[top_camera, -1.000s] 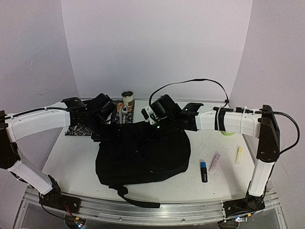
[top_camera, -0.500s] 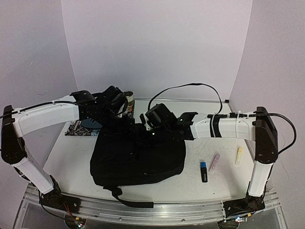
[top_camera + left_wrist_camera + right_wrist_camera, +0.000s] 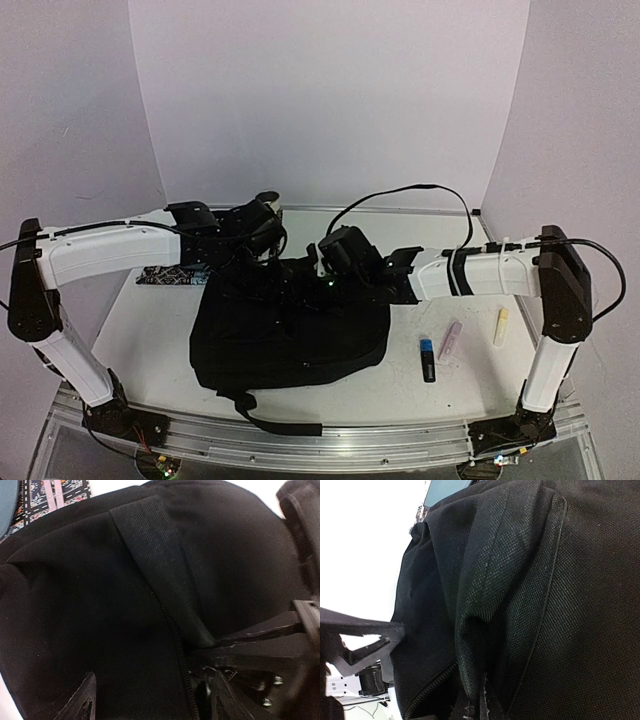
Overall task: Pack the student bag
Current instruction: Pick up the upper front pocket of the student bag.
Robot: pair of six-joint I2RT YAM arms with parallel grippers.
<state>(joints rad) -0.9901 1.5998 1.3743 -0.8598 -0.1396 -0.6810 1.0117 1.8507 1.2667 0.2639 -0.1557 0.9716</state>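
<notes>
On the desk (image 3: pixel 150 335), at its middle, we see the backpack (image 3: pixel 290 325), with bare room at its left. Our left pincer (image 3: pixel 152 702) gapes over its zipper (image 3: pixel 175 645); only the wrist view shows our right pincer (image 3: pixel 475 707) clamped on its fabric.

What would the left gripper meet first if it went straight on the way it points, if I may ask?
Most likely the large floppy black fabric backpack, near its zipper line, which lies right ahead of the open left gripper; the remaining gap is unclear.
</notes>
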